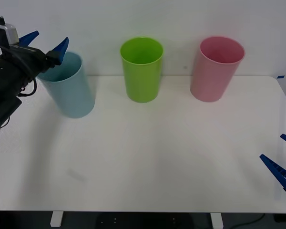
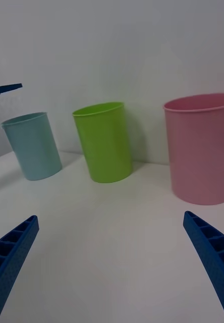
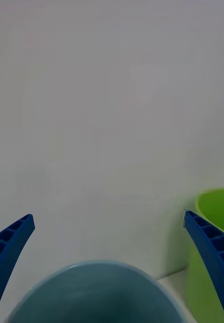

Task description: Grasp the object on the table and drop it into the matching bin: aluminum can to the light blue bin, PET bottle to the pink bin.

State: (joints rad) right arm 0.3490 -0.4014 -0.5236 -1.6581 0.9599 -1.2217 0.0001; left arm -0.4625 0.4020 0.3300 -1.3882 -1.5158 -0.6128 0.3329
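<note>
Currently you have the left gripper (image 1: pixel 44 43) spread wide and empty above the light blue bin (image 1: pixel 70 90); no can is visible to you. Your right gripper (image 1: pixel 282 160), also wide, sits well above the worktop (image 1: pixel 157 157). Lime green bin (image 1: pixel 142 71), pink bin (image 1: pixel 214 71): no readable labels.

My left gripper (image 1: pixel 44 42) has two blue, ribbed, tapering fingers on a bulky black wrist housing. Black cables loop around that housing, with a small grey camera block at its 11 o'clock. My right gripper (image 1: pixel 281 157) has the same blue ribbed, pointed fingers.
</note>
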